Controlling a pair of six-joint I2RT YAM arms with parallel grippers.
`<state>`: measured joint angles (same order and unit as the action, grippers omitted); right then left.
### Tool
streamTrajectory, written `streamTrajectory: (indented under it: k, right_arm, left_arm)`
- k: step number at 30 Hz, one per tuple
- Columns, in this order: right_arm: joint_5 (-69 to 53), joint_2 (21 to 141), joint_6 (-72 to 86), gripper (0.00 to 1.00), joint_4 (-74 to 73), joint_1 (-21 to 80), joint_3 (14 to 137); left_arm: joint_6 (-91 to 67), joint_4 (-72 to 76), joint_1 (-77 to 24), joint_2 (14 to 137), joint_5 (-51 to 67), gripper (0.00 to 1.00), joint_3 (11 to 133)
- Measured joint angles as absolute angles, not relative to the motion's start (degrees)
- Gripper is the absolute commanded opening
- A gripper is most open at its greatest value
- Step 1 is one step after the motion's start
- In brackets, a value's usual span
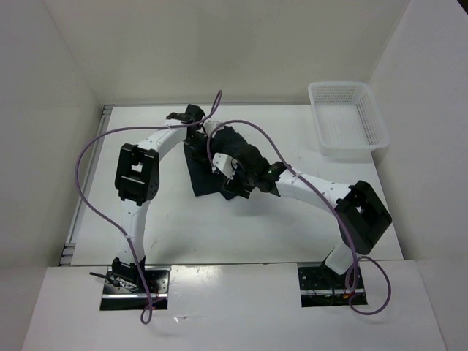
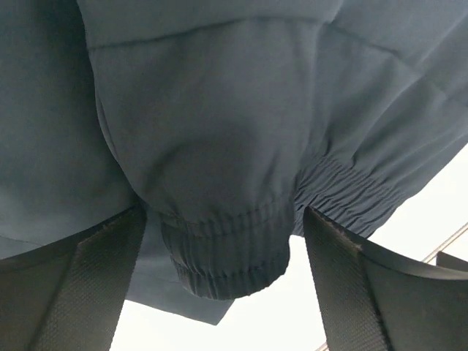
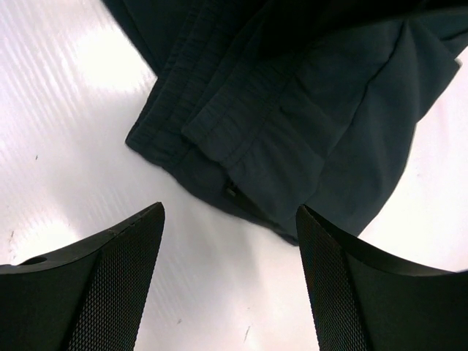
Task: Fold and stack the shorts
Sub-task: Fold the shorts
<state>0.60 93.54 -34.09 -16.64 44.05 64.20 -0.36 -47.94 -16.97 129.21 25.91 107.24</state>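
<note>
The dark navy shorts (image 1: 207, 174) lie bunched and crumpled on the white table (image 1: 175, 227) at its middle. My left gripper (image 1: 196, 139) is at their far edge. In the left wrist view it (image 2: 224, 212) is open, and a hump of the shorts' elastic waistband (image 2: 227, 256) sits between the wide-apart fingers (image 2: 95, 285). My right gripper (image 1: 228, 184) is at their near right edge. In the right wrist view it (image 3: 230, 208) is open and empty over bare table, and the edge of the shorts (image 3: 292, 139) lies just beyond the fingertips.
A white mesh basket (image 1: 319, 121) stands at the far right corner of the table. White walls enclose the table on the left, back and right. Purple cables loop over both arms above the shorts.
</note>
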Motion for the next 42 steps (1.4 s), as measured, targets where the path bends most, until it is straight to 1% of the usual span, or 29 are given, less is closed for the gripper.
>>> streamTrajectory:
  k: [1, 2, 3, 4, 6, 8, 9, 10, 13, 16, 19, 22, 25, 28, 31, 32, 36, 38, 40, 42]
  right_arm:
    - [0.27, 93.14, -33.89, 0.78, -16.29, 43.81, 63.35]
    - [0.05, 92.66, -33.45, 0.78, -16.14, 43.38, 62.54]
    - [-0.32, 92.29, -32.97, 0.78, -16.05, 42.65, 62.00]
    - [-0.54, 92.03, -32.53, 0.78, -15.94, 41.80, 61.67]
    - [-1.06, 91.64, -31.59, 0.78, -15.46, 39.59, 61.36]
    - [-1.23, 91.29, -31.09, 0.78, -15.29, 37.71, 61.32]
    - [-1.34, 91.00, -30.83, 0.80, -14.79, 36.69, 61.08]
    - [-1.39, 90.70, -30.50, 0.80, -14.20, 35.77, 60.66]
    - [-1.74, 90.02, -29.58, 0.80, -13.10, 33.87, 59.20]
    - [-2.24, 90.00, -28.71, 0.80, -12.56, 32.51, 57.93]
    - [-2.70, 90.00, -27.44, 0.80, -12.40, 31.40, 57.56]
    - [-3.51, 90.00, -26.24, 0.80, -11.38, 29.85, 57.58]
    - [-3.92, 90.00, -25.54, 0.80, -10.94, 28.73, 57.58]
    - [-4.80, 90.08, -25.12, 0.81, -10.94, 28.49, 57.63]
    - [-5.61, 90.39, -24.80, 0.81, -10.92, 28.49, 57.74]
    - [-5.80, 90.52, -24.69, 0.81, -10.90, 28.49, 57.76]
    - [-6.35, 91.61, -24.25, 0.81, -10.74, 28.49, 58.50]
    - [-6.55, 92.64, -23.81, 0.81, -10.72, 28.56, 59.75]
    - [-6.28, 93.30, -23.79, 0.81, -10.70, 29.04, 61.47]
    - [-4.71, 93.78, -23.86, 0.78, -10.33, 30.96, 63.29]
  left_arm:
    - [-0.40, -47.97, -17.04, 129.23, 26.00, 0.85, 107.46]
    - [-0.43, -48.12, -17.10, 129.23, 26.13, 0.76, 107.55]
    - [-0.40, -48.36, -17.19, 129.23, 26.35, 0.52, 107.55]
    - [-0.67, -48.82, -17.26, 129.27, 26.63, 0.44, 107.55]
    - [-0.30, -49.76, -17.37, 129.54, 27.88, 0.35, 107.90]
    - [-0.36, -50.57, -17.47, 129.91, 29.04, 0.23, 108.92]
    - [-0.30, -50.89, -17.54, 129.99, 29.43, 0.13, 109.51]
    - [-0.32, -51.48, -17.63, 129.99, 29.85, 0.00, 110.28]
    - [-0.25, -53.74, -17.85, 129.99, 30.68, 0.00, 114.34]
    - [-0.32, -58.39, -18.02, 129.99, 31.57, 0.00, 121.32]
    - [-0.27, -65.12, -18.41, 130.58, 32.56, 0.00, 132.53]
    - [-0.21, -68.64, -18.37, 130.85, 32.77, 0.00, 143.90]
    - [-0.21, -69.95, -17.63, 130.85, 32.82, 0.00, 149.47]
    - [-0.19, -70.41, -15.11, 131.02, 32.82, 0.00, 146.43]
    - [-0.23, -70.65, -11.90, 133.16, 32.80, 0.00, 138.80]
    - [-0.23, -70.83, -10.72, 134.85, 32.88, 0.04, 136.51]
    - [-0.27, -70.35, -5.69, 140.94, 34.83, 0.10, 128.16]
    - [-0.38, -69.52, -3.11, 141.27, 36.27, 0.12, 124.20]
    - [-0.40, -69.04, -0.69, 140.99, 37.98, 0.15, 122.58]
    - [-0.32, -67.68, 0.84, 140.05, 39.09, 0.18, 121.10]
